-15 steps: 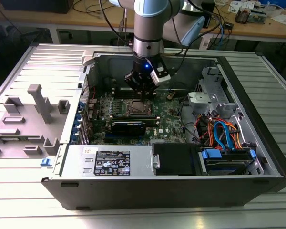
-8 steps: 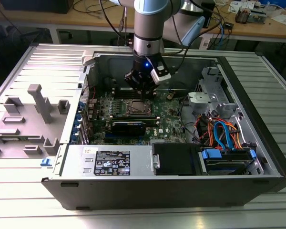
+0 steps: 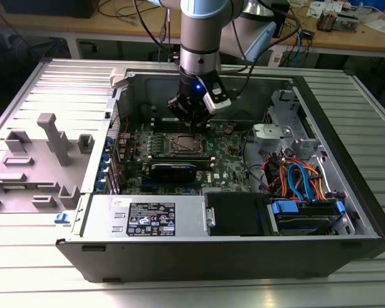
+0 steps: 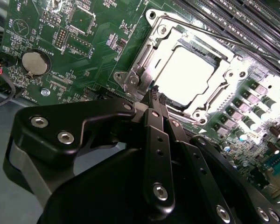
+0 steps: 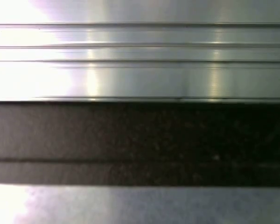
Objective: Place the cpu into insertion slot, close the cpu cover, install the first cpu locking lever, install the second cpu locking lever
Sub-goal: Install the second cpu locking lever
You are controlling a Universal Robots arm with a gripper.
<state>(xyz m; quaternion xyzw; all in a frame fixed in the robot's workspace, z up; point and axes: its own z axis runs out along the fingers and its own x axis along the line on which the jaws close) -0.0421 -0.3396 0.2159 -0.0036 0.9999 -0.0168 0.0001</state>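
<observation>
Closed on nothing, the claw (image 4: 157,97) has its two black fingers (image 4: 155,135) pressed together, their tips poised just beside one edge of the insertion slot (image 4: 142,70); we cannot tell whether they touch the metal there. In the exterior view we see the same claw (image 3: 190,120) hanging straight down from the arm (image 3: 202,32) into the open computer case (image 3: 346,167).

Going from the exterior view's left, we first meet a grey moulded tray (image 3: 38,160) lying on the ribbed metal table (image 3: 179,292), just beside the case. Next comes the green motherboard (image 3: 224,163), with the insertion slot (image 3: 181,145) right under the claw. Nearer the camera a power supply (image 3: 147,215) with a black label sits along the case's front wall, and beside it a black box (image 3: 234,212). Farthest toward the exterior view's right we find a tangle of orange and blue cables (image 3: 295,179) above a blue drive bracket (image 3: 305,206).

In the second wrist view the cpu (image 4: 186,77) lies flat in the slot, its pale top washed bright by light. The cpu cover (image 4: 177,39) rests down around it, so that the chip shows through the cover's window. A thin locking lever (image 4: 210,30) runs along the far side of the cover. A round coin battery (image 4: 35,63) sits on the board, well apart from the socket.
</observation>
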